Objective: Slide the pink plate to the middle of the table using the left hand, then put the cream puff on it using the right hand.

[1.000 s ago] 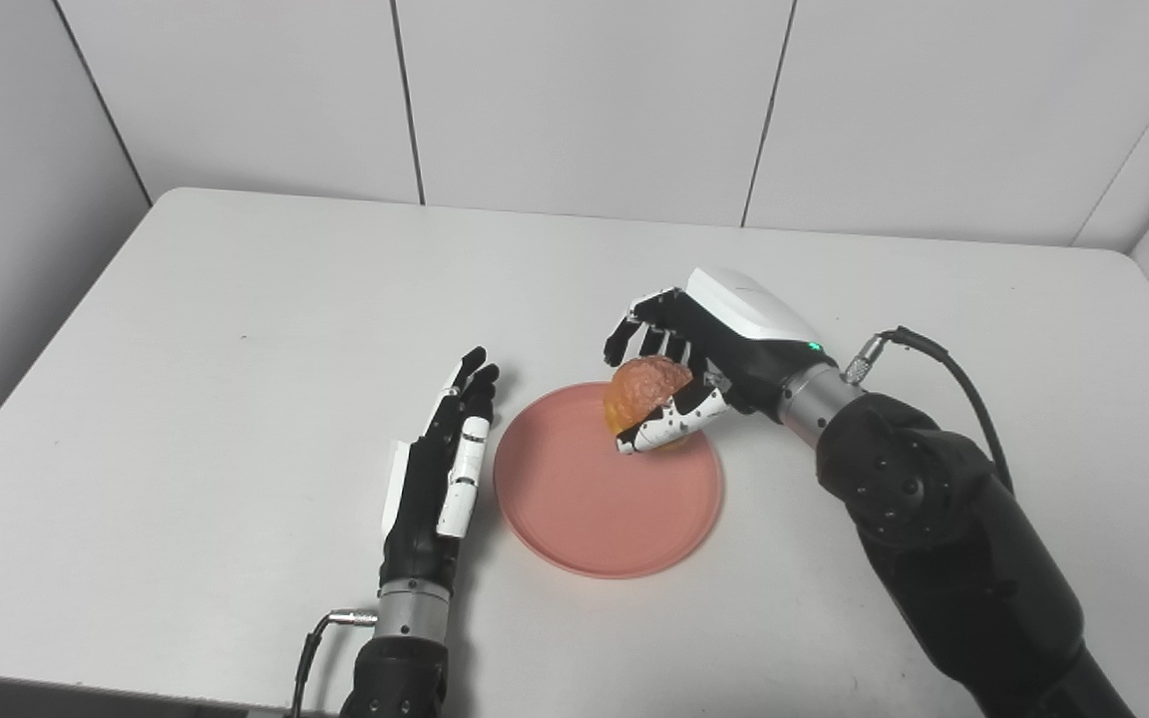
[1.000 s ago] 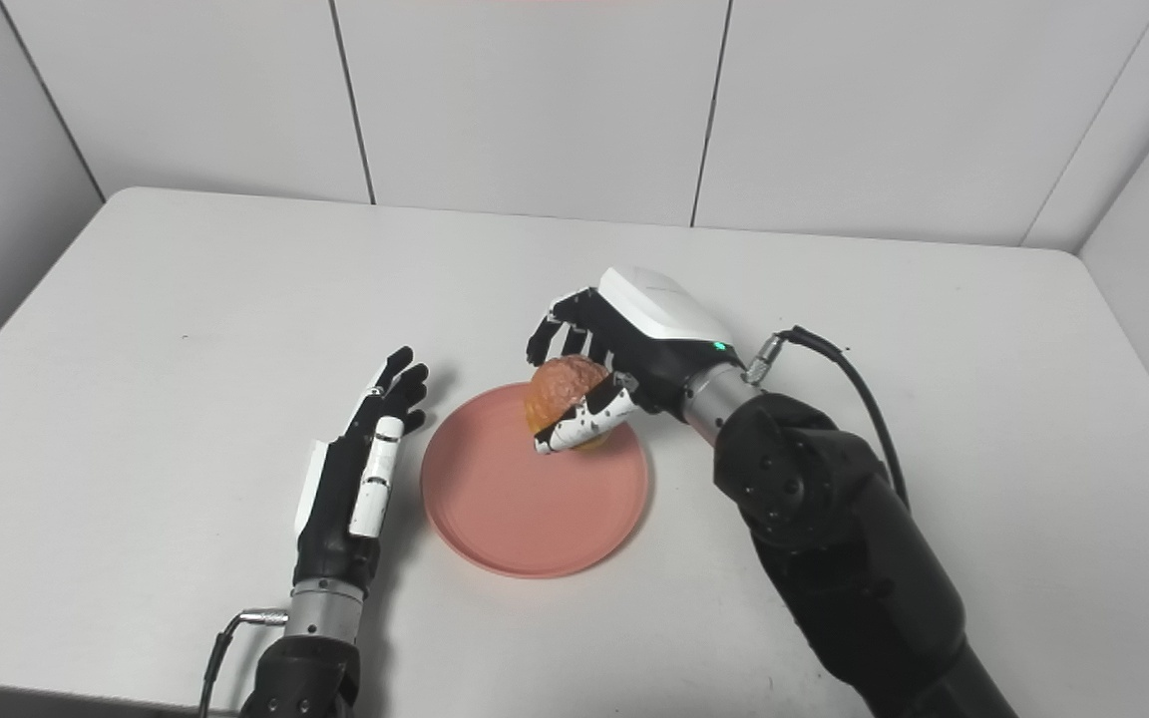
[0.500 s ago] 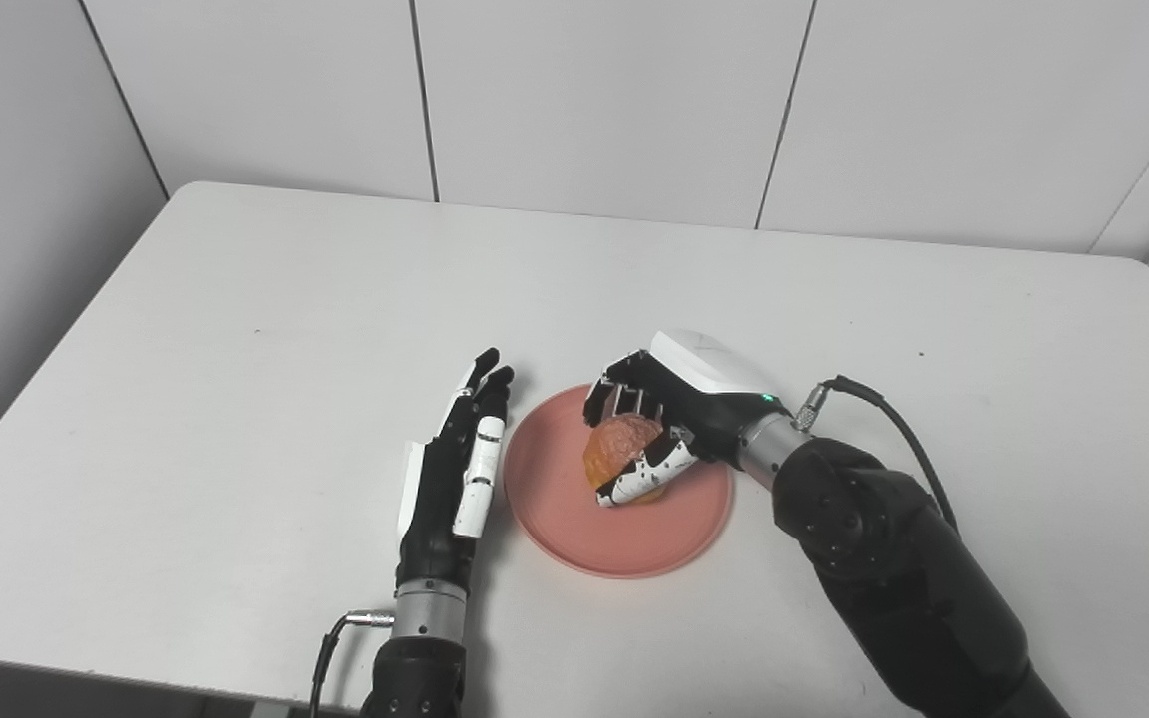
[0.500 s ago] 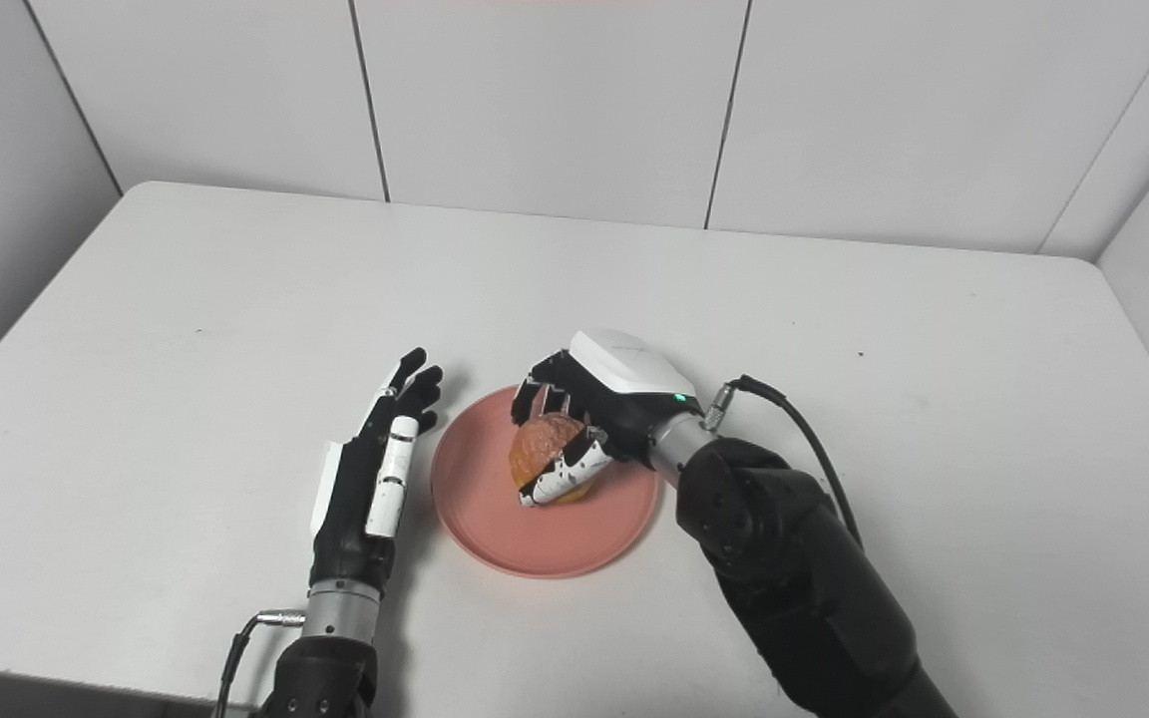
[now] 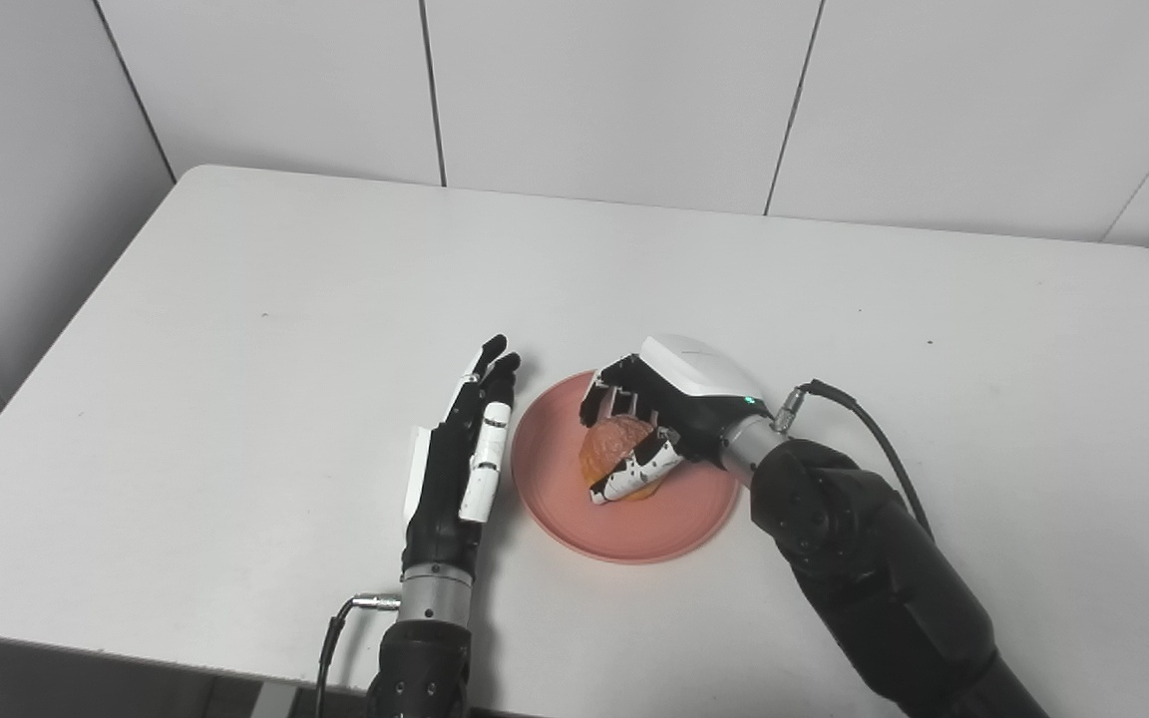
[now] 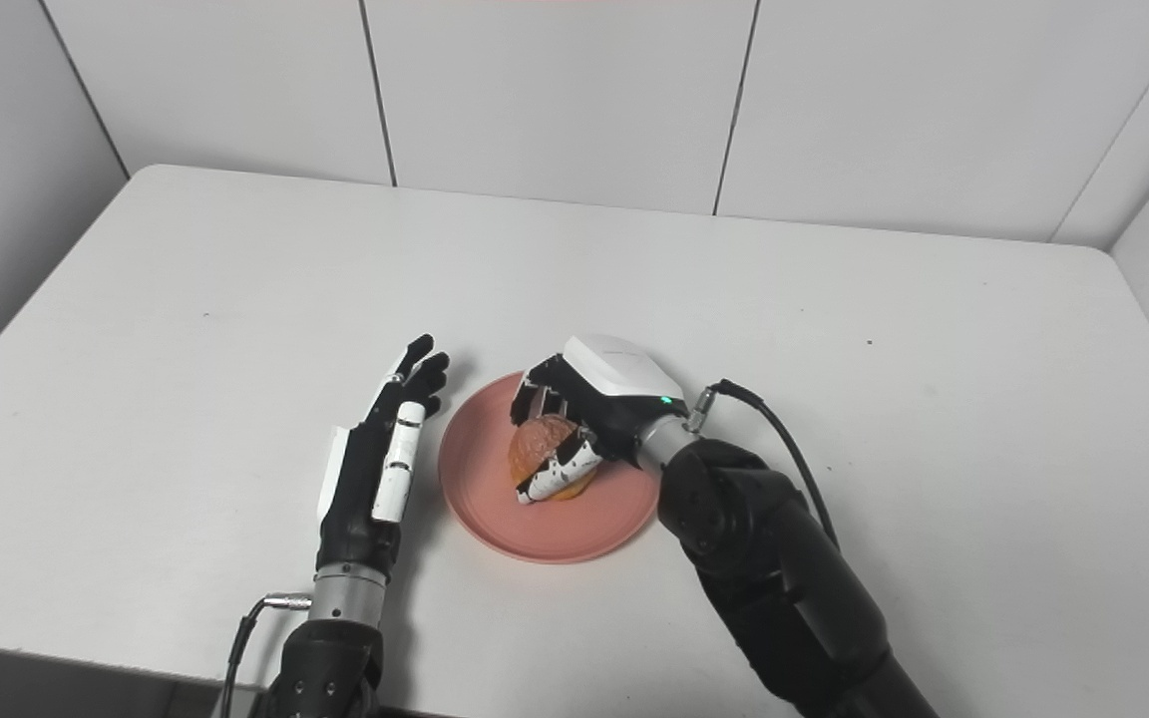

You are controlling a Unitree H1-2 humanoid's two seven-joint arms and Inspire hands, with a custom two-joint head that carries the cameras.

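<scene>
A round pink plate (image 5: 669, 524) lies on the white table (image 5: 235, 329) near its front middle. My right hand (image 5: 669, 414) is over the plate and is shut on the brown cream puff (image 5: 612, 447), which sits low at the plate's surface; I cannot tell whether it touches. The thumb lies across the puff's front. My left hand (image 5: 463, 464) is held open on its edge, palm facing the plate, just left of the plate's rim, fingers straight and pointing away. In the right eye view the plate (image 6: 584, 529), puff (image 6: 540, 447) and both hands (image 6: 380, 469) (image 6: 599, 399) show the same way.
White wall panels (image 5: 614, 90) stand behind the table's far edge. The table's front edge runs just below my left wrist. A cable (image 5: 874, 429) loops from my right wrist.
My right hand has carried the cream puff down and left from above the plate's far rim to low over its middle. The camera has shifted. My left hand stays beside the plate.
</scene>
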